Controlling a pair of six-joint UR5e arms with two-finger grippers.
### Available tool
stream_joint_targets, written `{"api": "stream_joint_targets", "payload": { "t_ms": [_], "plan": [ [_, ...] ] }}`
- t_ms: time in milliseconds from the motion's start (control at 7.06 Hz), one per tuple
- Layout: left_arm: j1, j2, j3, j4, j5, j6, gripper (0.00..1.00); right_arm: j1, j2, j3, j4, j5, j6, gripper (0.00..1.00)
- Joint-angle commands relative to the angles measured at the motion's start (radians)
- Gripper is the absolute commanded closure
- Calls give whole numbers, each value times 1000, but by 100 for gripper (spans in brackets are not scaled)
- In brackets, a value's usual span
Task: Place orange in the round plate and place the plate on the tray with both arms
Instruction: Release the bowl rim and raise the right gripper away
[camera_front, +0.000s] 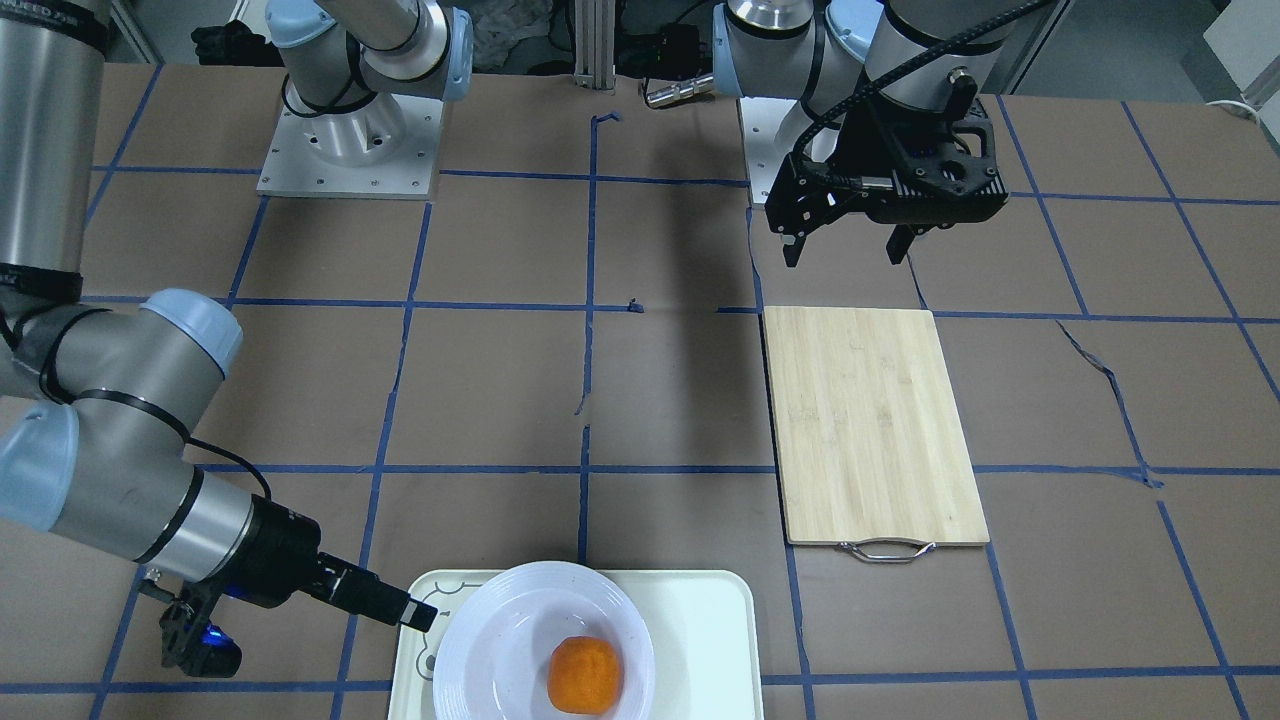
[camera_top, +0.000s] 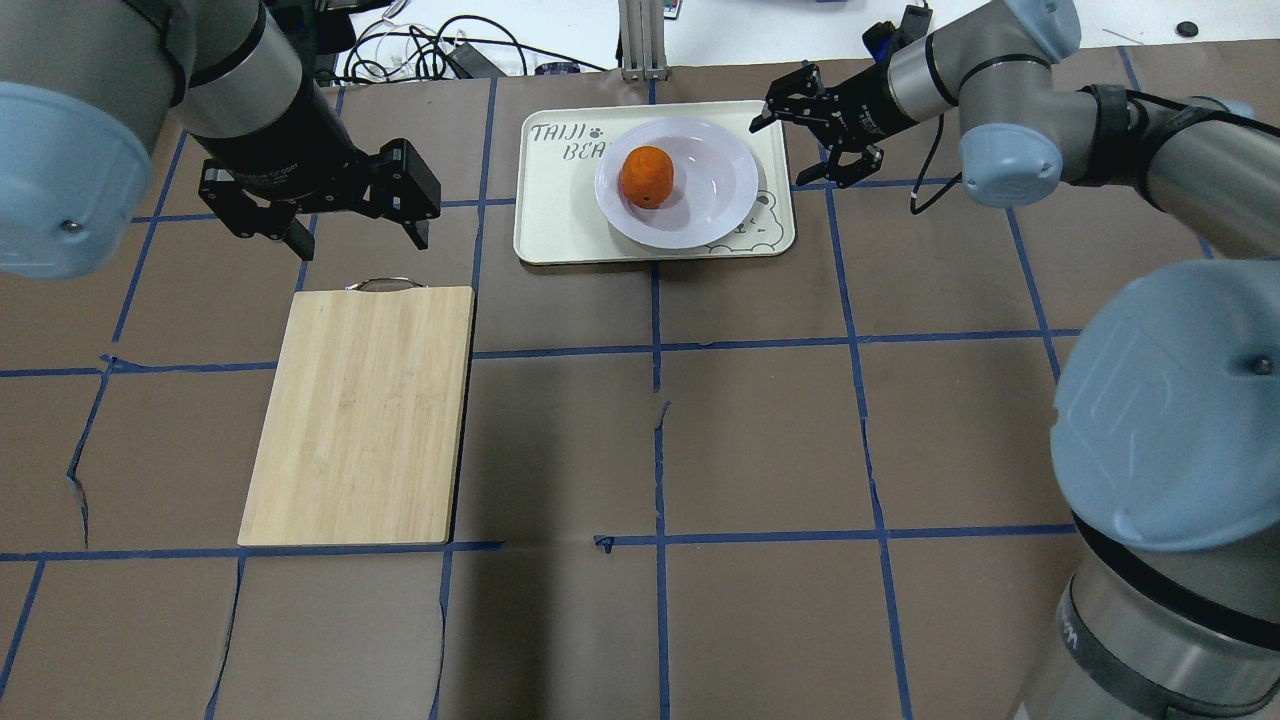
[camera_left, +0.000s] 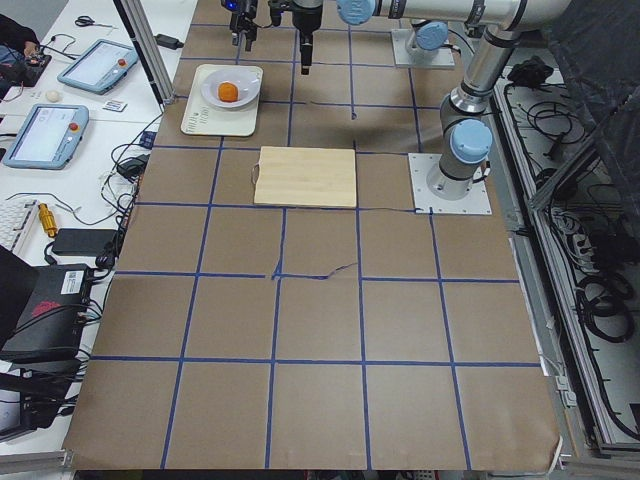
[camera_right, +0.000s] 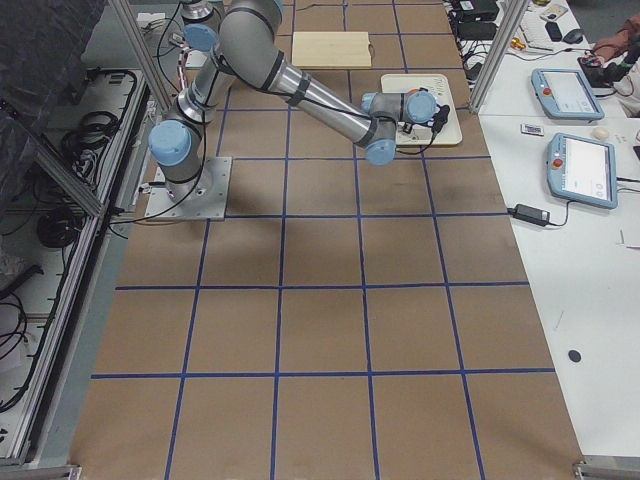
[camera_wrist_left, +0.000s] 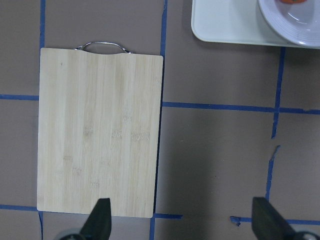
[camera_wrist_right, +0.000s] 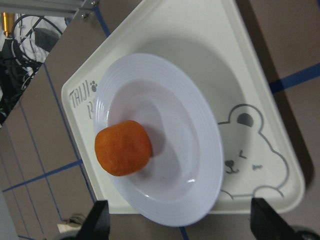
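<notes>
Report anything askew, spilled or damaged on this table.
Nothing spilled: the orange sits in the round plate on the tray. Only oddity: some loose, twisted blue tape beside the cutting board.

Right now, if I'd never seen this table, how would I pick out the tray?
Find the brown table with blue tape lines, and look to the middle of the edge farthest from the robot's bases. The tray lies flat there, holding a white plate with an orange in it. Unlike the bamboo board nearby, it is pale cream with rounded corners and a drawn bear.
</notes>
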Motion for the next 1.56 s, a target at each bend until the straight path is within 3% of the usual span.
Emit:
{"api": "stream_joint_targets", "payload": {
  "t_ms": [0, 142, 566, 1416],
  "plan": [
    [0, 0, 0, 0, 0, 1, 0, 64, -205, -1, 317, -302, -55, 0],
    [0, 0, 0, 0, 0, 1, 0, 81, -287, -4, 389, -433, -73, 0],
    [0, 0, 0, 0, 0, 0, 0, 87, -436, -6, 531, -670, -124, 0],
    [2, 0, 0, 0, -2, 1, 0, 84, -470, -6, 543, -688, -147, 0]
  ]
}}
